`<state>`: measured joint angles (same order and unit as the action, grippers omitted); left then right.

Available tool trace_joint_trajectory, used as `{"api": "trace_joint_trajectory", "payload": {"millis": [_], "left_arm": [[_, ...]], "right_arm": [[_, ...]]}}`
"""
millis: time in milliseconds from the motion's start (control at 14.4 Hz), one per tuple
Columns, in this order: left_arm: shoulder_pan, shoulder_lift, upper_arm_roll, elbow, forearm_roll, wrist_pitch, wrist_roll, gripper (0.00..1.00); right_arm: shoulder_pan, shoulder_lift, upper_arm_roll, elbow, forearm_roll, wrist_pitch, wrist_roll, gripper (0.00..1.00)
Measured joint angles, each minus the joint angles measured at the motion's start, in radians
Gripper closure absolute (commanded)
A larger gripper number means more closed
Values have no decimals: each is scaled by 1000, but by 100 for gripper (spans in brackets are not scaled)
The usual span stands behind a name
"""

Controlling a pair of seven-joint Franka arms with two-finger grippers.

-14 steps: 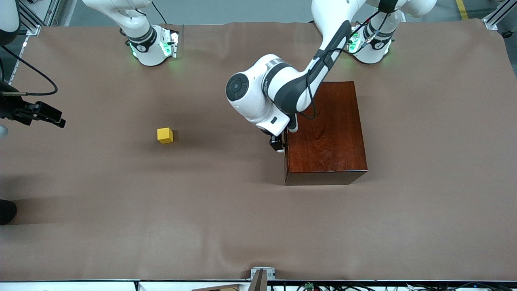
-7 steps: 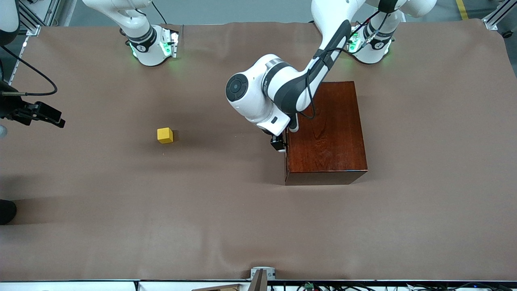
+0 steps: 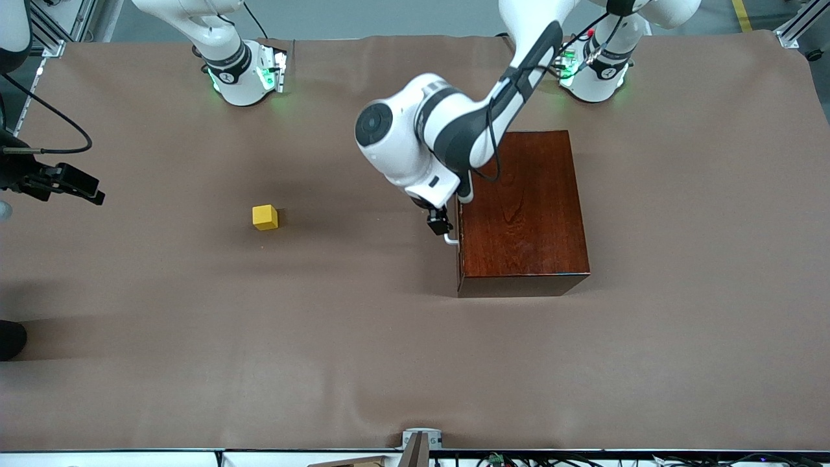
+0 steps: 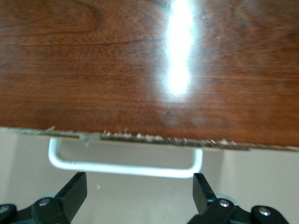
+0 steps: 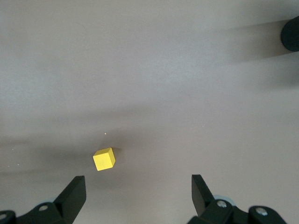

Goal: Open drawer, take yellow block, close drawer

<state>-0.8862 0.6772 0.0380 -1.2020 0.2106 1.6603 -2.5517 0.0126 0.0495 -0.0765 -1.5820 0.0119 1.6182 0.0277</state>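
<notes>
The yellow block (image 3: 264, 217) (image 5: 103, 159) lies on the brown table cloth, well toward the right arm's end from the dark wooden box (image 3: 525, 207) (image 4: 149, 70). The drawer is shut in the box. Only its white handle (image 3: 449, 240) (image 4: 126, 167) and a thin pale edge show. My left gripper (image 3: 441, 225) (image 4: 138, 193) hangs open just in front of the handle. The bar lies off its fingertips (image 4: 74, 189), not between them. My right gripper (image 3: 100, 193) (image 5: 138, 191) waits open and empty, high over the table's end, with the block in its view.
Both arm bases (image 3: 243, 74) (image 3: 593, 74) stand along the table edge farthest from the front camera. The left arm's elbow (image 3: 402, 146) hangs over the cloth beside the box. A dark object (image 3: 11, 338) shows at the table's edge at the right arm's end.
My left gripper has drawn back slightly from the drawer front and shifted toward the bases, so the white handle now shows. The drawer, block and right arm have not moved.
</notes>
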Motion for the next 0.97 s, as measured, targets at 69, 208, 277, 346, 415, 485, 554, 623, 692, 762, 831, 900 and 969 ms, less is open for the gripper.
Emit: {"api": "trace_joint_trajectory", "payload": {"millis": [69, 208, 277, 346, 415, 485, 554, 623, 692, 762, 831, 900, 969], "left_arm": [[-1, -24, 1, 1, 0, 2, -1, 0], [12, -75, 14, 2, 0, 11, 2, 0], [31, -98, 20, 2, 0, 17, 14, 0], [61, -114, 22, 2, 0, 20, 27, 0], [97, -124, 23, 1, 0, 26, 43, 0], [134, -128, 24, 1, 0, 34, 61, 0], [172, -129, 24, 0, 0, 42, 79, 0], [209, -129, 24, -2, 0, 48, 97, 0], [248, -129, 24, -4, 0, 51, 117, 0], [286, -129, 24, -5, 0, 54, 145, 0], [327, -129, 24, -5, -3, 55, 183, 0], [367, -129, 23, -5, -11, 57, 226, 0], [410, -130, 23, -5, -24, 62, 273, 0]], "right_arm": [[0, 0, 0, 0, 0, 0, 0, 0], [0, 0, 0, 0, 0, 0, 0, 0], [0, 0, -1, 0, 0, 0, 0, 0], [0, 0, -1, 0, 0, 0, 0, 0], [0, 0, -1, 0, 0, 0, 0, 0], [0, 0, -1, 0, 0, 0, 0, 0], [0, 0, -1, 0, 0, 0, 0, 0], [0, 0, -1, 0, 0, 0, 0, 0], [0, 0, -1, 0, 0, 0, 0, 0], [0, 0, -1, 0, 0, 0, 0, 0], [0, 0, -1, 0, 0, 0, 0, 0], [0, 0, -1, 0, 0, 0, 0, 0], [0, 0, -1, 0, 0, 0, 0, 0]]}}
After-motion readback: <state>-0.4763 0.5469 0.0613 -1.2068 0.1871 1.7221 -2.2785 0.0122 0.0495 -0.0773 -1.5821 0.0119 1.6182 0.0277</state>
